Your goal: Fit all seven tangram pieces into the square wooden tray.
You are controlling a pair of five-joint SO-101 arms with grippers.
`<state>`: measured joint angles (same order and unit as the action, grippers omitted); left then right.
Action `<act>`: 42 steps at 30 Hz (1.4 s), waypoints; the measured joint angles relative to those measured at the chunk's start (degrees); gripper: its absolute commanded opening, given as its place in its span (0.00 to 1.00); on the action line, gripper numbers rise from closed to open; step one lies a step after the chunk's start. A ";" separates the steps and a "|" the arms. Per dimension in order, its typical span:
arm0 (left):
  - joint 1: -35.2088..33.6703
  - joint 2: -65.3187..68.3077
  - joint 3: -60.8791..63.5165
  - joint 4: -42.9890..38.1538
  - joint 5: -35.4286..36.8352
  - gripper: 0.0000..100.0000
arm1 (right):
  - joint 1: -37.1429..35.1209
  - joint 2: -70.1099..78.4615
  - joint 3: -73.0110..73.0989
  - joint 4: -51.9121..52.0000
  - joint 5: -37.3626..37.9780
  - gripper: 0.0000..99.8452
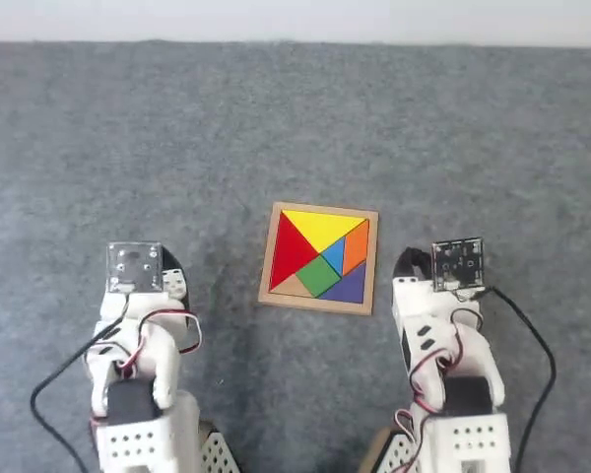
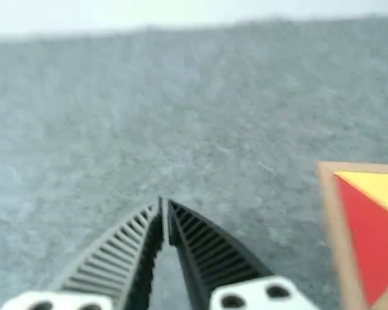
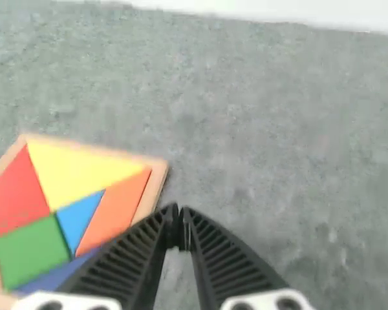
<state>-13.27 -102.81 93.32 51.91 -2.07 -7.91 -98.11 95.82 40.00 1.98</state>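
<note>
Lying mid-table on the grey mat [image 1: 177, 128], between the arms: square wooden tray [image 1: 325, 209], packed flush with red triangle [image 1: 291, 251], yellow triangle [image 1: 323, 230], orange piece [image 1: 355, 248], blue triangle [image 1: 334, 255], green square [image 1: 318, 275], purple piece [image 1: 347, 286]. Pale corner patch [image 1: 286, 286] possibly the seventh piece, possibly bare wood. Looks done, or nearly. Left gripper [image 2: 165, 213] and right gripper [image 3: 179, 216] pinched shut, empty, flanking the tray.

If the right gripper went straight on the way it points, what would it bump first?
Probably only the grey mat. The right gripper points past the wooden tray, which lies beside it, so the way looks free as far as shown.
</note>
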 measured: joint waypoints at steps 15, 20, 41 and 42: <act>-0.62 3.25 3.78 -3.52 -8.97 0.03 | -3.16 -4.57 -0.09 23.74 0.09 0.01; -0.62 7.65 3.78 -3.52 -8.97 0.03 | 2.64 -4.57 -0.09 28.40 0.09 0.01; -0.62 9.67 3.78 -3.52 -9.05 0.03 | 5.98 -4.57 -0.09 34.73 0.09 0.01; -0.62 9.67 3.78 -3.52 -9.05 0.03 | 5.98 -4.57 -0.09 34.73 0.09 0.01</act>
<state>-13.89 -93.14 97.10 48.40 -11.12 -1.93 -102.68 95.74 74.73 2.07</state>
